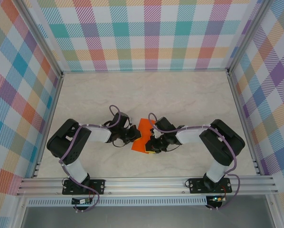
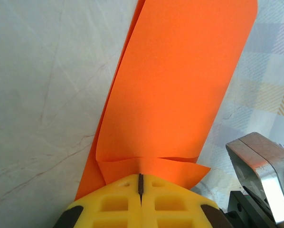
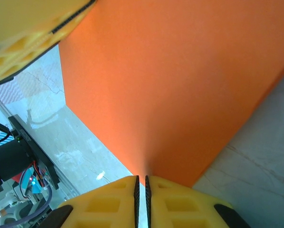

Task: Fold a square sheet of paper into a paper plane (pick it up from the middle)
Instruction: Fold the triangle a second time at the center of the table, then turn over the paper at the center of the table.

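At centre of table (image 1: 189,99): orange paper, between both pincers. Now left gripper (image 2: 141,179) pressed tight on its creased end; right gripper (image 3: 141,181) at opposite edge, fingers (image 3: 113,202) slightly open.

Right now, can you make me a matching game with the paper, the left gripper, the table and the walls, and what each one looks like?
Things:
1 paper
2 left gripper
3 table
4 walls

Looks:
A checked in many colours
B bright orange
C yellow fingers shut on the paper
D pale and marbled

Pairs: 1-B, 2-C, 3-D, 4-A
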